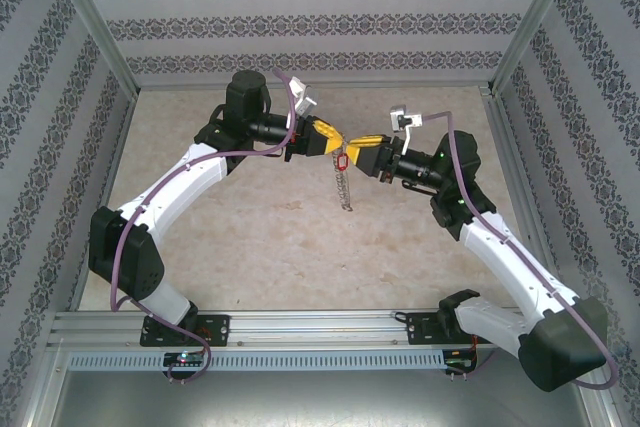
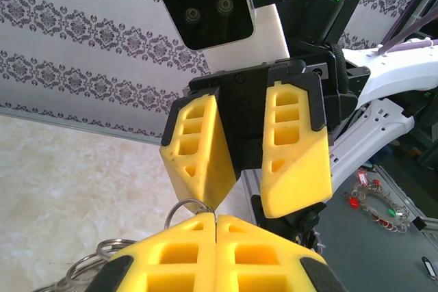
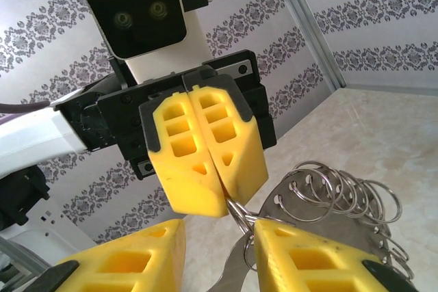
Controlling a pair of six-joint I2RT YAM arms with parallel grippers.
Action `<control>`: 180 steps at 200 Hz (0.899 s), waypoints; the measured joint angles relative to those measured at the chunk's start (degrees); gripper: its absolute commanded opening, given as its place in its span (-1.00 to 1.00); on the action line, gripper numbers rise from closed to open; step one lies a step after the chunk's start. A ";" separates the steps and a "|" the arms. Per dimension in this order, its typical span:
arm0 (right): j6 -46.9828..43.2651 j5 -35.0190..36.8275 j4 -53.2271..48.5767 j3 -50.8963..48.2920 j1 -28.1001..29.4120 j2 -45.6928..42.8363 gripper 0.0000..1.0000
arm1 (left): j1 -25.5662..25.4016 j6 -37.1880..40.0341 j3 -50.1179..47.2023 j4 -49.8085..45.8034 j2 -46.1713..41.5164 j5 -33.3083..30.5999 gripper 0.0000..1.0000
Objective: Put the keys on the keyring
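Patterned grey-and-white wallpaper closes in a pale marbled desk, and above its middle your two arms meet tip to tip in the air. The left pincer is fully closed, nipping the thin wire of the keyring at its very tips. From above, the ring's fringe of small grey rings hangs below in a loose string, clear of the desk. The right pincer faces it with jaws partly apart and clamps nothing that you can make out. A thin strip of metal lies in the gap, and you cannot tell whether it touches either pad. The key shows from above as a small red head between the two sets of tips, at the top of the hanging string. Whether it is threaded on the wire is too small to tell. The likely failures are these. The wire may slip from so shallow a pinch, dropping everything to the desk. The dangling weight may swing and twist the wire off line. The right jaws may close on the small rings instead of the key. The tips may knock together, being so near.
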 measured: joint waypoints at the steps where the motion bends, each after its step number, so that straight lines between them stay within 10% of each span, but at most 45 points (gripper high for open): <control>1: 0.00 0.02 0.00 0.04 0.00 0.04 -0.37 | 0.00 0.00 0.00 0.00 0.00 0.00 -1.00; 96: -0.02 0.31 0.26 1.36 0.02 2.75 -0.45 | 0.04 -0.70 -0.22 1.18 -0.22 -0.35 -1.00; 180: -0.28 0.94 -0.44 1.40 0.02 2.93 -1.00 | 0.52 -1.11 -0.44 2.12 -0.66 -1.25 -1.00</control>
